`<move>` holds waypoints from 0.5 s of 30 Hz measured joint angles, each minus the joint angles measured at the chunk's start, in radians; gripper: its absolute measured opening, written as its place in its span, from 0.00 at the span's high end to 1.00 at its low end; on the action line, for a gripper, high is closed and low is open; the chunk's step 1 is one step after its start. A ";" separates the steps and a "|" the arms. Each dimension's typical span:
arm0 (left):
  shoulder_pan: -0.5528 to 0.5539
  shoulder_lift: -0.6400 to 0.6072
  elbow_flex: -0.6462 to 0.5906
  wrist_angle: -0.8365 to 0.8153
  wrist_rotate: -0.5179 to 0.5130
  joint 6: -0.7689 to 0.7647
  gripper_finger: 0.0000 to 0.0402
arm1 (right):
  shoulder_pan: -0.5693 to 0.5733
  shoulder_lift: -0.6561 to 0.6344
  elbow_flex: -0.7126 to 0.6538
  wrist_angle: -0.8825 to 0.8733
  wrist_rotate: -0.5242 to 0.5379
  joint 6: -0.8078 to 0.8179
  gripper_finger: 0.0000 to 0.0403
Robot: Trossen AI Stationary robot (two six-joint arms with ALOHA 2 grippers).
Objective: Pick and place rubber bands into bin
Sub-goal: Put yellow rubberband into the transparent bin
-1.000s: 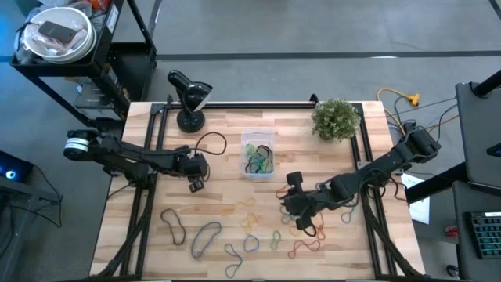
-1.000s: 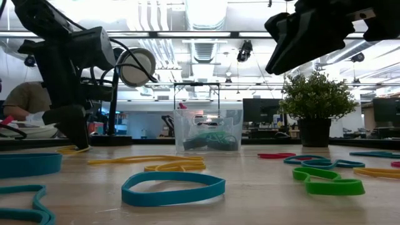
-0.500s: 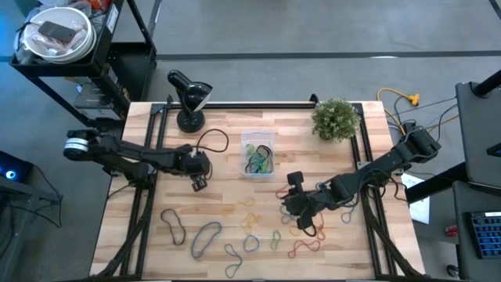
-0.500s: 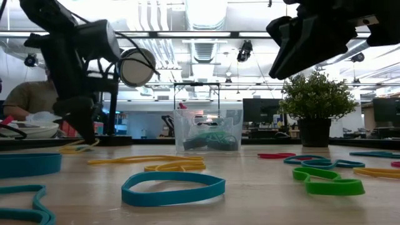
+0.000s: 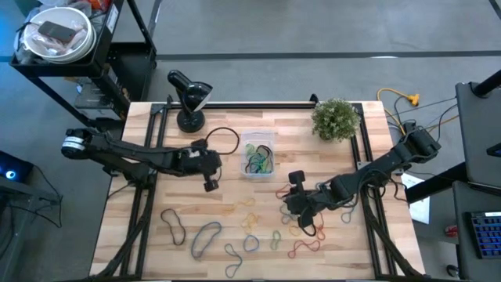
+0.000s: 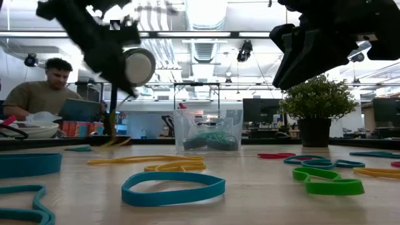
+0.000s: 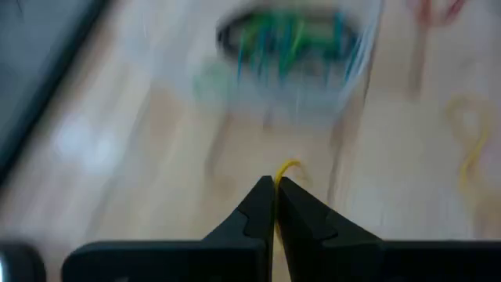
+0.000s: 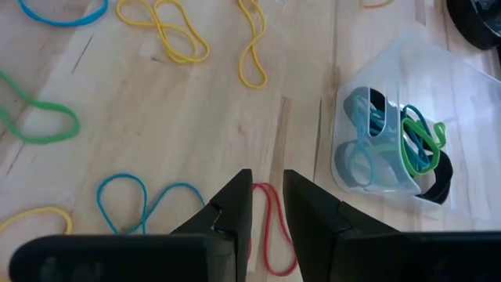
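Note:
Many rubber bands (image 5: 250,227) in yellow, blue, green, red and black lie flat on the wooden table's near half. The clear bin (image 5: 257,154) stands at mid-table with several bands inside. It also shows in the low view as the bin (image 6: 208,131) and in the right wrist view as the bin (image 8: 399,141). My left gripper (image 5: 210,184) is just left of the bin, raised and shut on a yellow band (image 7: 288,165). My right gripper (image 8: 268,188) hovers open over a red band (image 8: 272,227), right of and nearer than the bin. My left gripper pinches a yellow rubber band between its two fingertips. A short bend of the band (image 7: 288,165) pokes out past the tips. In the low view a thin yellow strand (image 6: 112,125) hangs slack below the raised gripper. Whether its lower end reaches the table, I cannot tell.
A black desk lamp (image 5: 188,98) stands at the far left of the table. A potted plant (image 5: 337,117) stands far right. A person (image 6: 44,94) sits behind the table. A white bowl (image 5: 56,35) sits on a shelf off the table.
My left gripper has risen from the table surface and moved right toward the bin, now shut. The yellow band has come up with it and now hangs below it. My right arm has kept still.

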State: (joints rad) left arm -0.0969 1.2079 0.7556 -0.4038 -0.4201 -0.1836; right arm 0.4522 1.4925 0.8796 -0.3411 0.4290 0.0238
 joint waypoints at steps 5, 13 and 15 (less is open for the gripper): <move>-0.013 0.000 0.021 0.198 -0.037 0.168 1.00 | -0.001 0.000 -0.001 0.001 0.001 0.001 0.83; -0.012 0.000 0.027 0.530 -0.120 0.430 1.00 | -0.001 0.000 -0.001 0.001 0.014 0.001 0.83; -0.009 0.000 0.027 0.587 -0.135 0.480 1.00 | -0.001 0.000 -0.001 0.001 0.020 0.002 0.83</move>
State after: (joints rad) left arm -0.1059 1.2079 0.7830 0.1834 -0.5549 0.2963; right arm 0.4515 1.4925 0.8783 -0.3401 0.4488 0.0261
